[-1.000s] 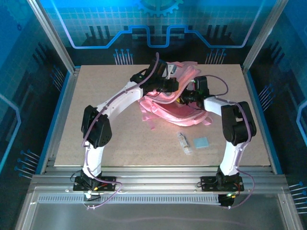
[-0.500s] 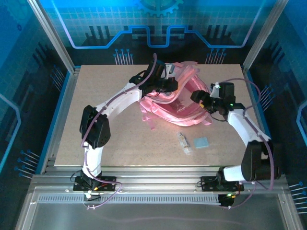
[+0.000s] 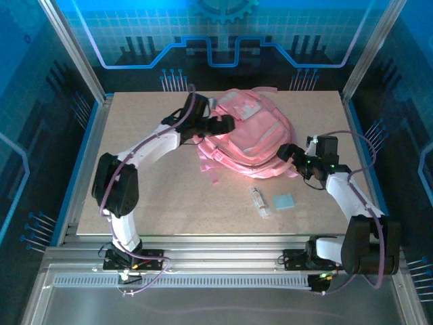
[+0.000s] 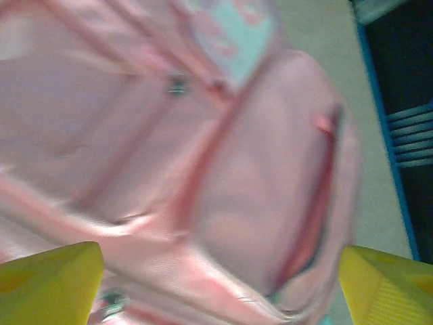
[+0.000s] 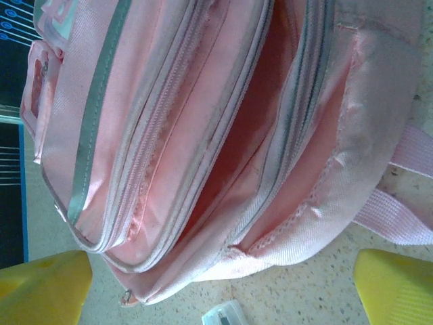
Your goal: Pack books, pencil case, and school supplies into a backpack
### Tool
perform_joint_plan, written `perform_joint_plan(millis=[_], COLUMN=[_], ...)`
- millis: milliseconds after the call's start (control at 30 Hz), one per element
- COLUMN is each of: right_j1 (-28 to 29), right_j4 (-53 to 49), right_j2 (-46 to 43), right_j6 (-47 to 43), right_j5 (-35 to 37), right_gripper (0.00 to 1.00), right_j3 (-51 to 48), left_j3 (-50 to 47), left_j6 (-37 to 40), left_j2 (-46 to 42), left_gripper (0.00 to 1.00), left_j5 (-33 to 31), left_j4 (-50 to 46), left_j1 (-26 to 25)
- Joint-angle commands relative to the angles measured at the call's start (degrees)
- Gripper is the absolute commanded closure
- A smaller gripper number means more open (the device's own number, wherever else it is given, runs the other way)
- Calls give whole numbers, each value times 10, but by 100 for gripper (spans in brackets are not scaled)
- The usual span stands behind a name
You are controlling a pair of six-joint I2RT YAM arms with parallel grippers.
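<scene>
The pink backpack (image 3: 247, 135) lies flat on the table, its zipped compartments gaping toward my right wrist camera (image 5: 223, 135). My left gripper (image 3: 218, 126) hovers at its left side, jaws wide open with blurred pink fabric (image 4: 257, 176) below and nothing between them. At the lower right edge my right gripper (image 3: 289, 153) is open too, empty, just off the bag's rim. A whitish tube (image 3: 258, 201) and a light-blue pad (image 3: 284, 201) lie on the table in front. A small translucent item (image 5: 227, 315) rests by the bag's edge. Books and pencil case are out of view.
Pink straps (image 5: 406, 183) trail from the backpack onto the speckled tabletop (image 3: 155, 196). Aluminium posts and blue panels (image 3: 74, 68) enclose the table on three sides. Bare tabletop lies to the left and front of the bag.
My left gripper opened and let go of the backpack's raised flap, which dropped flat. My right gripper opened wider and pulled back out of the bag toward the right front.
</scene>
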Motion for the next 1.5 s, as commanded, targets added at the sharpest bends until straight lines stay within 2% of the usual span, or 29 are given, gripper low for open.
perform_joint_plan(millis=[0,100,233,400,467,600,800,900,1033,1167,1267,1467], right_j1=[11,23,31,37,37,38,42,46,50,59,86,190], right_j4=[61,83,113,114,117,122,83,43,-32,-113,-162,-228], right_j2=[32,59,92,134,149,188,263,295,302,245,177,71], right_j6=[24,32,29,18,17,14,-11,-29,-61,-100,-126,-99], right_j5=[-17,-10,-19,0,2,2,9,19,48,133,188,211], right_gripper=[0,0,0,1,1,2,3,3,2,1,2,14], right_j3=[-10,-7,4,37,48,83,200,263,316,314,290,247], left_j3=[-70,-110,-90,-34,-26,-47,-180,-257,-312,-314,-309,-314], left_j6=[-53,-91,-121,-157,-165,-175,-207,-239,-270,-284,-298,-334], left_j2=[-30,-13,45,127,143,146,59,8,-43,-59,-61,-52], left_gripper=[10,10,14,35,50,100,100,100,100,100,100,100], left_j5=[-38,-39,-33,-11,-4,10,7,2,-26,-46,-61,-94], left_j4=[58,102,130,139,144,163,221,258,284,294,310,361], left_j1=[41,64,71,71,71,71,66,51,22,-4,-14,-21])
